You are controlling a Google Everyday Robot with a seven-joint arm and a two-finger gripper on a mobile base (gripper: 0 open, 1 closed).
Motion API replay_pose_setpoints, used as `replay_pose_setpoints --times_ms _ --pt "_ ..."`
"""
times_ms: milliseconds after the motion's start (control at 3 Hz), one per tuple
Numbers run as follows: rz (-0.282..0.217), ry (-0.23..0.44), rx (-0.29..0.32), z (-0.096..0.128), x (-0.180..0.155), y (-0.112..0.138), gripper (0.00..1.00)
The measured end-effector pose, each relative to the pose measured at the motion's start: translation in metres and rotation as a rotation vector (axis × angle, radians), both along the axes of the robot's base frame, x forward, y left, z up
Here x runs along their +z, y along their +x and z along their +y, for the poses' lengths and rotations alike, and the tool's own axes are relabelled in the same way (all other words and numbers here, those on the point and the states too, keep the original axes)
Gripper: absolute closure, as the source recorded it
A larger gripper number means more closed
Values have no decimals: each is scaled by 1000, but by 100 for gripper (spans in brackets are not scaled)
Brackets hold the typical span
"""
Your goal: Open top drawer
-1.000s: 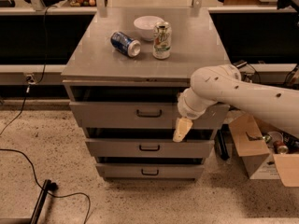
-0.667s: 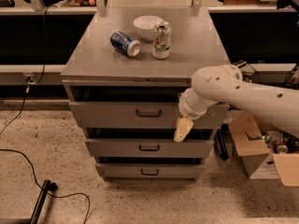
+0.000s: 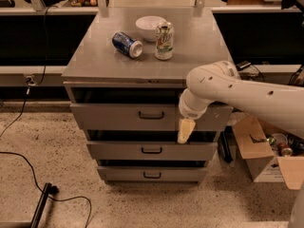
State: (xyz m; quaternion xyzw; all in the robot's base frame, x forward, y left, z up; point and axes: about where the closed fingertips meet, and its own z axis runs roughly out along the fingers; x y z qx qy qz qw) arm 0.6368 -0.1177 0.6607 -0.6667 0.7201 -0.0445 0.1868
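The top drawer [image 3: 118, 116] is the widest grey drawer of the cabinet, with a small dark handle [image 3: 151, 115] at its centre. A dark gap shows above its front. My gripper [image 3: 185, 130] hangs from the white arm [image 3: 247, 91] in front of the drawer's right part, to the right of the handle and a little below it, over the drawer's lower edge. It holds nothing that I can see.
Two narrower drawers [image 3: 151, 150] sit below. On the cabinet top [image 3: 90, 61] lie a blue can on its side [image 3: 127, 44], a white bowl [image 3: 149, 25] and an upright white can with green print [image 3: 164, 41]. A cardboard box [image 3: 259, 151] stands at the right, a black cable [image 3: 42, 194] on the floor at left.
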Motion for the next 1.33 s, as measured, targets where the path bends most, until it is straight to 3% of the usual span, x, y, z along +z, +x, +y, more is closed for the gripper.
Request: replay_pose_setpoints --times_ms 333,667,1000,1333 --pt "4 -32 13 1 -1 1 16" --pt "25 3 42 6 4 -7 22" --pt "58 32 116 20 19 -35 23" --pt "95 30 149 22 32 -61 23"
